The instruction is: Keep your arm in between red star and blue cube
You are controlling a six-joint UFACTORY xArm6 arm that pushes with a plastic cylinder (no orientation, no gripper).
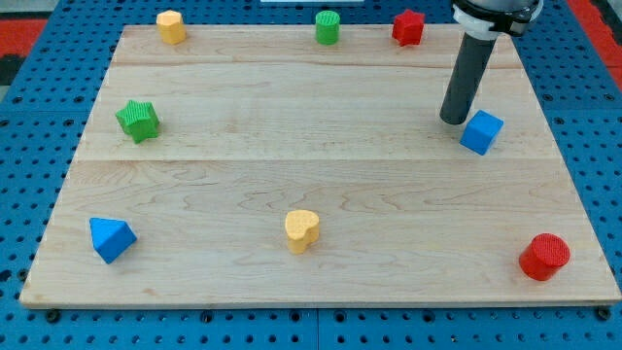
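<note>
The red star (408, 27) sits at the board's top edge, right of centre. The blue cube (481, 132) sits lower at the view's right. My tip (453, 120) rests on the board just left of the blue cube, very close to its upper left corner. The tip is below and to the right of the red star, much nearer the cube than the star. The dark rod rises from the tip toward the view's top right.
A green cylinder (328, 27) and a yellow block (170, 26) sit at the top edge. A green star (138, 120) is at left. A blue triangular block (111, 238), a yellow heart (302, 230) and a red cylinder (543, 257) lie along the bottom. The wooden board (292, 165) lies on blue pegboard.
</note>
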